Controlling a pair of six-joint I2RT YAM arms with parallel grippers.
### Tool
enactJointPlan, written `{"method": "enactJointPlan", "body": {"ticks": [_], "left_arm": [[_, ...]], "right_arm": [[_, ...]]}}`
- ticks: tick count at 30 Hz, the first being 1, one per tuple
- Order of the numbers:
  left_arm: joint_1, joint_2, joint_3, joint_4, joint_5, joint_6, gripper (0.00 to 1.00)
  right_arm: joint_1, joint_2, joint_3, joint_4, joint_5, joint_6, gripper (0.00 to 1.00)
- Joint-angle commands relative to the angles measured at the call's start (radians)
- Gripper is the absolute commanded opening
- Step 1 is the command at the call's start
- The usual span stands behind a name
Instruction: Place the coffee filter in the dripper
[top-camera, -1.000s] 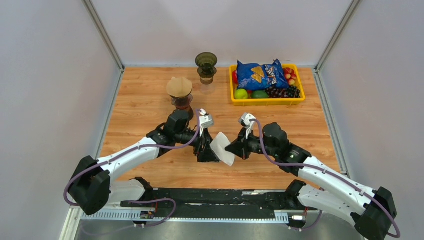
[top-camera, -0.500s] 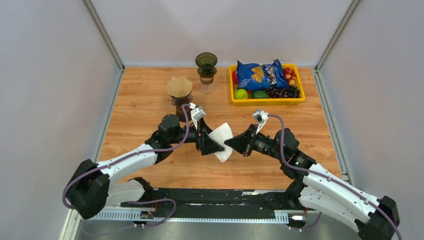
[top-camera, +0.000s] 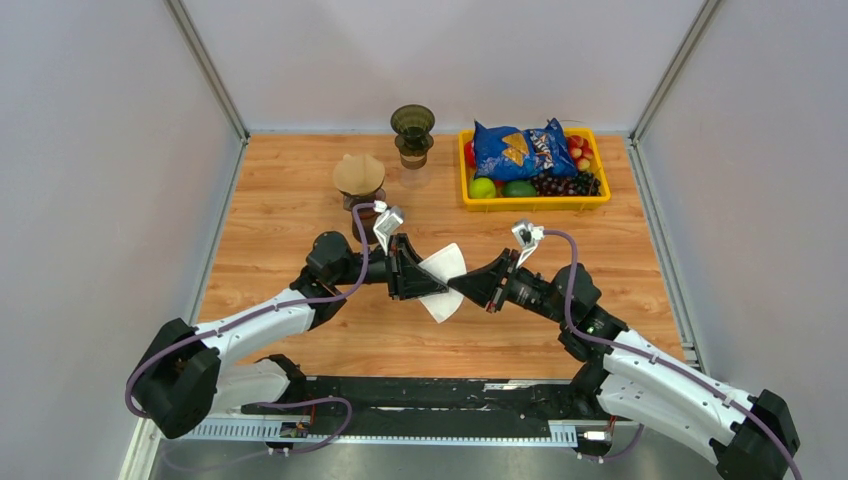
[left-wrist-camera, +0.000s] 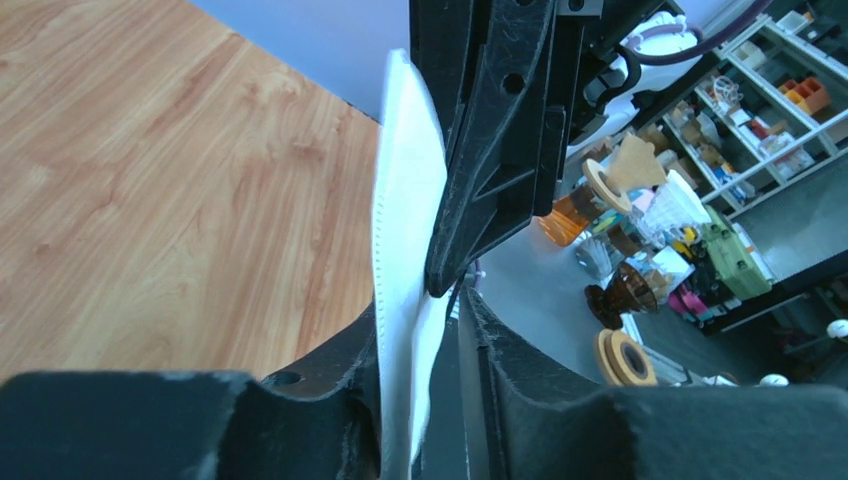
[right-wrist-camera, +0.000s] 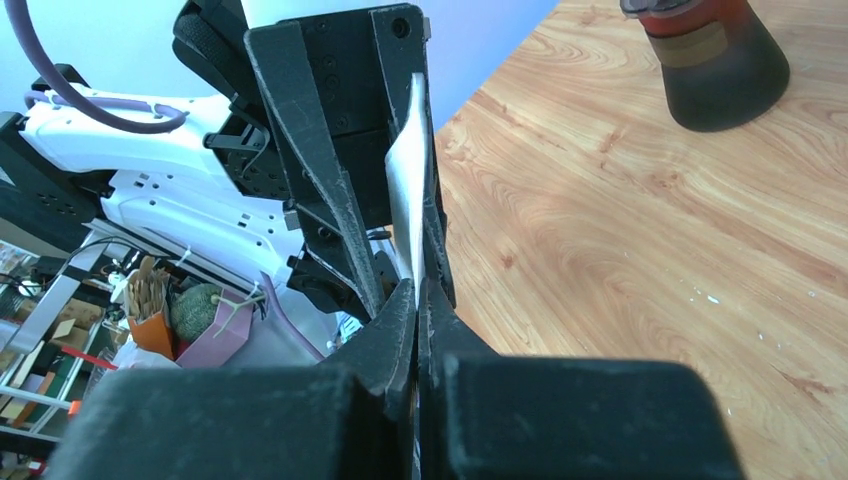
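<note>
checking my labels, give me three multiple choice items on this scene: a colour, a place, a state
1. The basket holding the chip bag is: A) red B) green C) yellow
2. The coffee filter is: A) pinched in the air between the left end effector and right end effector B) in the basket C) under the chip bag
3. The right end effector is: A) wide open B) shut on the coffee filter C) out of view
Answers: 1 C, its rim is yellow. 2 A, both grip it from opposite sides. 3 B, the right wrist view shows it clamped on the paper.
</note>
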Motion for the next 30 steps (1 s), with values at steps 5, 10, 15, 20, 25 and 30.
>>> {"method": "enactJointPlan", "body": {"ticks": [5, 10, 15, 20, 25, 30], "left_arm": [[-0.005, -0.008, 0.001, 0.064, 0.046, -0.015, 0.09], [-0.005, -0.026, -0.006, 0.060, 0.052, 0.001, 0.00], [-0.005, -0.058, -0.022, 0.048, 0.032, 0.033, 0.00], [-0.005, -0.078, -0.028, 0.008, -0.015, 0.052, 0.00], [-0.005, -0.078, -0.026, 0.005, -0.033, 0.044, 0.00], [-0.005, -0.074, -0.024, -0.015, -0.051, 0.052, 0.00]], "right_arm": [[0.001, -0.009, 0.033, 0.008, 0.016, -0.033, 0.09], [0.002, -0.051, 0.028, -0.019, 0.050, -0.046, 0.31], [0.002, -0.111, 0.040, -0.110, 0.145, -0.100, 0.64], [0.001, -0.181, 0.033, -0.220, 0.290, -0.173, 0.83], [0.002, -0.204, 0.035, -0.268, 0.291, -0.256, 0.89], [0.001, -0.195, 0.049, -0.292, 0.279, -0.298, 0.91]]}}
